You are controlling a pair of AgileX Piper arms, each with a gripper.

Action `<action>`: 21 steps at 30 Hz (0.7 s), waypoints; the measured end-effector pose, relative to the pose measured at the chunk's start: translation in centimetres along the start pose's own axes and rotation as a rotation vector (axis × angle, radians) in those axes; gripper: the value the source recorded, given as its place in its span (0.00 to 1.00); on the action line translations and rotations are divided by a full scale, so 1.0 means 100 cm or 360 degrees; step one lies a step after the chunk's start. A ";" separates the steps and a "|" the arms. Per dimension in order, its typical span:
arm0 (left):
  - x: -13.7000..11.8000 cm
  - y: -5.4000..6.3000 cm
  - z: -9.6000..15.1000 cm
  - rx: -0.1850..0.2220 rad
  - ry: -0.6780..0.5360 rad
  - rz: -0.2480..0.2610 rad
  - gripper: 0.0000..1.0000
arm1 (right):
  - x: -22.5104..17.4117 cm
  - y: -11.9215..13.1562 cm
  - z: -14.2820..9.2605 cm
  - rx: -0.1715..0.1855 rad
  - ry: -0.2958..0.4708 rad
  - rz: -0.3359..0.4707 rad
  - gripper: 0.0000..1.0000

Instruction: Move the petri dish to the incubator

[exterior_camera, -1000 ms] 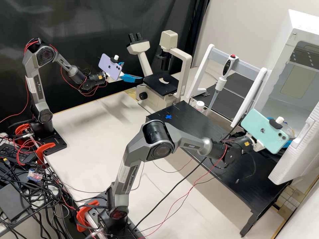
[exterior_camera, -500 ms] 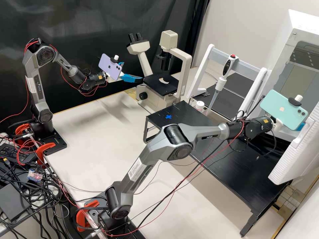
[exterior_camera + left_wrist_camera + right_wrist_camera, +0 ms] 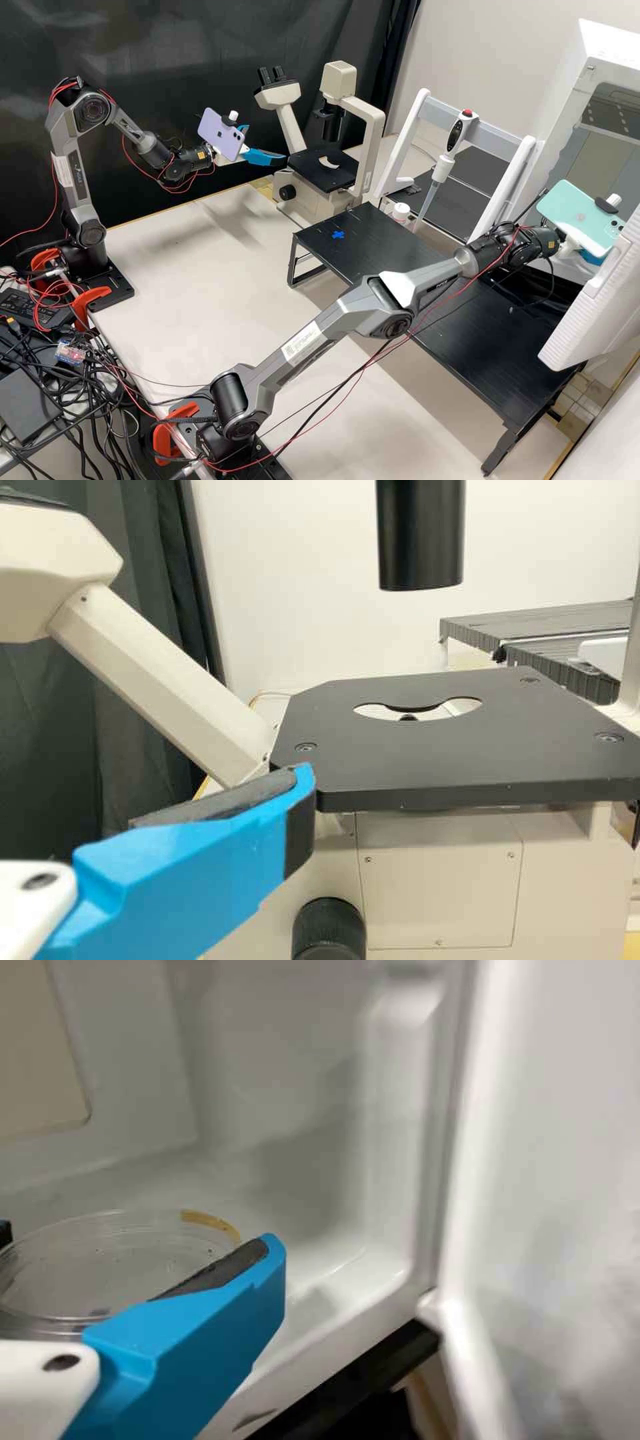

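Observation:
In the high view my right gripper (image 3: 595,257) is at the open front of the white incubator (image 3: 567,73), partly hidden by its phone and the door. The right wrist view has the right gripper (image 3: 135,1245) shut on the clear petri dish (image 3: 95,1270), its rim between the two fingers. Behind the dish are the incubator's inner walls (image 3: 290,1100); whether it touches the floor I cannot tell. My left gripper (image 3: 265,143) hangs open beside the microscope in the high view. In the left wrist view, one finger of the left gripper (image 3: 145,790) is near the microscope stage.
The open incubator door (image 3: 590,313) stands close by the right gripper, also as a white door (image 3: 550,1180) beside the chamber. A black raised shelf (image 3: 360,233) lies under the right arm. Behind it are a pipette (image 3: 443,163) on a white stand and the microscope (image 3: 323,167).
The right arm has stretched out toward the incubator, its gripper first moving right, then shifting a little farther right. The left arm has kept still.

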 end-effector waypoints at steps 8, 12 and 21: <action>0.000 0.000 0.000 0.0000 0.0000 0.0000 1.00 | 0.008 -0.023 -0.003 -0.0054 0.0028 -0.0053 0.00; 0.000 0.000 0.000 0.0000 0.0000 0.0000 1.00 | 0.011 -0.027 0.000 -0.0051 0.0034 -0.0040 0.00; 0.000 0.000 0.000 0.0000 0.0000 0.0000 1.00 | 0.011 -0.027 0.002 -0.0079 0.0021 -0.0028 1.00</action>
